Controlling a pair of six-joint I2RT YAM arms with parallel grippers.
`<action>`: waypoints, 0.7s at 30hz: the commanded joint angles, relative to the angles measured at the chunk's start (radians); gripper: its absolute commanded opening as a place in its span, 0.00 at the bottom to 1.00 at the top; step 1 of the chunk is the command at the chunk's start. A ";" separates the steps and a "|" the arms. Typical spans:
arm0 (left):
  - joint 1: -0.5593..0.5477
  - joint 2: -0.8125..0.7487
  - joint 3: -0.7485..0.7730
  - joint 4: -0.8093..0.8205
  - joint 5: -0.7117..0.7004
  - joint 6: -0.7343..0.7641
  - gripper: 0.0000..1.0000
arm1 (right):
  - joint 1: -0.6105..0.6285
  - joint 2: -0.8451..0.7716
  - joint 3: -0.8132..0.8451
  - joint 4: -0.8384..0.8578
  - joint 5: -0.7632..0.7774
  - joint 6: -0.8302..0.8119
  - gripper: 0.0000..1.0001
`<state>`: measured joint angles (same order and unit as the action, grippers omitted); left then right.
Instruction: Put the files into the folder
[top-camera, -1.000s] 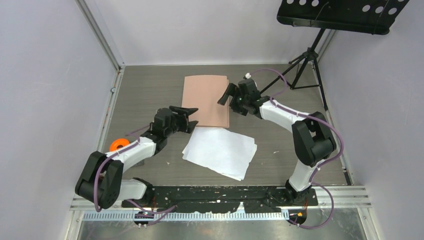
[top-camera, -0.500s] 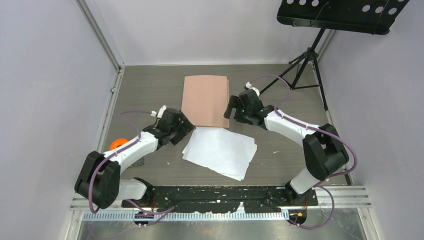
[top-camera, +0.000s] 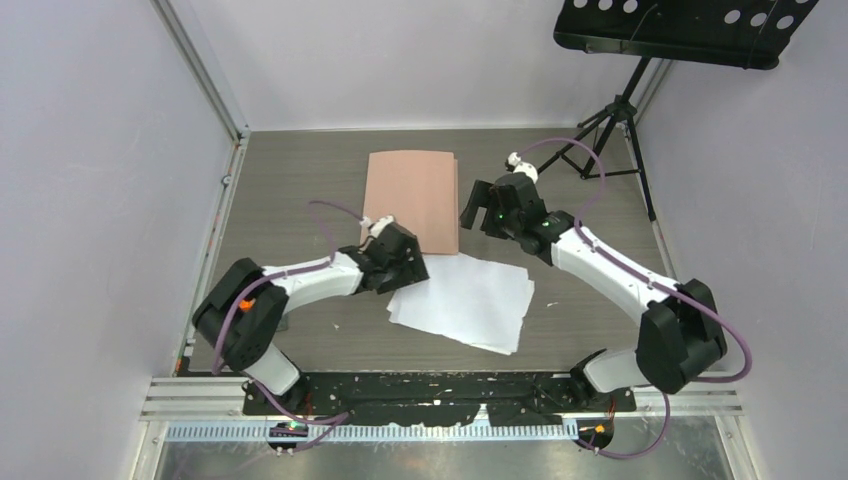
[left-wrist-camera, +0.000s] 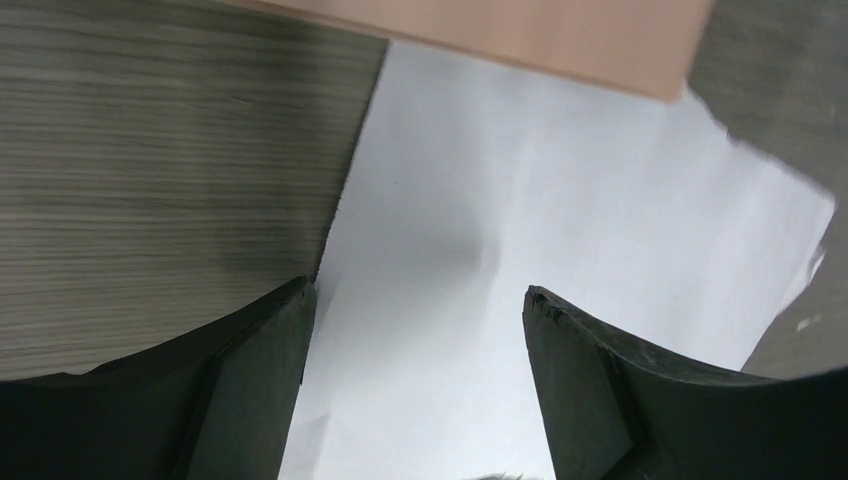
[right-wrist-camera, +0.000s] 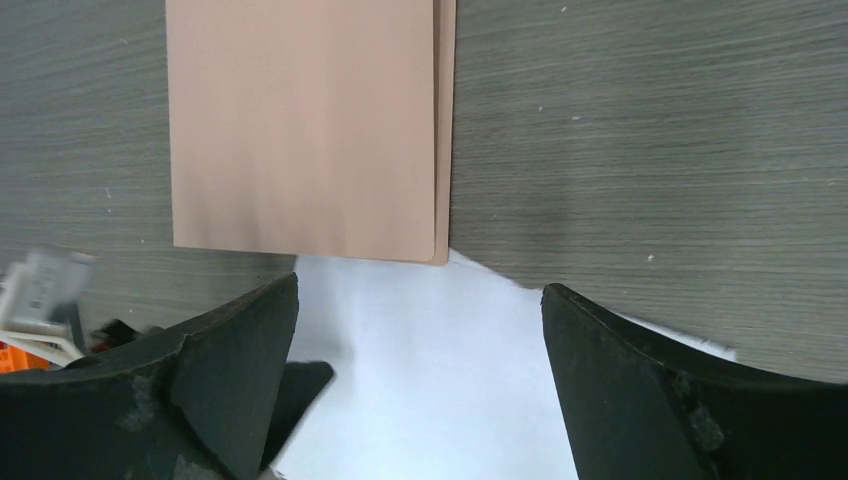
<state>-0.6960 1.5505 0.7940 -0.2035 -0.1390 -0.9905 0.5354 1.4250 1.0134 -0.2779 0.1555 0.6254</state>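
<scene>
The folder (top-camera: 410, 200) lies closed and flat at the table's middle back, salmon-pink; its clip is not visible. The files (top-camera: 468, 302), a fanned stack of white sheets, lie just in front of it, touching its near edge. My left gripper (top-camera: 412, 272) is open, low at the files' left edge, with its jaws astride the sheets (left-wrist-camera: 560, 200) and the folder's corner (left-wrist-camera: 520, 40) ahead. My right gripper (top-camera: 473, 207) is open and empty, raised beside the folder's right edge. Its camera looks down on the folder (right-wrist-camera: 300, 120) and the files (right-wrist-camera: 440, 380).
A black music stand (top-camera: 680, 30) on a tripod (top-camera: 610, 130) stands at the back right. Grey walls and metal frame rails (top-camera: 215, 240) close in the table. Something orange (right-wrist-camera: 15, 355) peeks out at the left behind my left arm.
My left gripper has swung right to the files' left edge, and the stack has slid a little to the right. My right gripper has moved up and slightly to the right.
</scene>
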 joint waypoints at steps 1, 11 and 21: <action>-0.142 0.122 0.098 -0.088 0.039 -0.021 0.79 | -0.031 -0.088 0.014 -0.032 0.058 -0.027 0.96; -0.313 0.347 0.431 -0.150 0.100 -0.049 0.78 | -0.135 -0.159 -0.053 -0.078 0.054 -0.062 0.95; -0.136 -0.035 0.187 -0.188 -0.026 -0.212 0.78 | -0.143 -0.042 0.039 -0.062 -0.090 -0.094 0.96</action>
<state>-0.9405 1.7058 1.1042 -0.3725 -0.0856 -1.0702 0.3923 1.3308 0.9848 -0.3737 0.1371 0.5529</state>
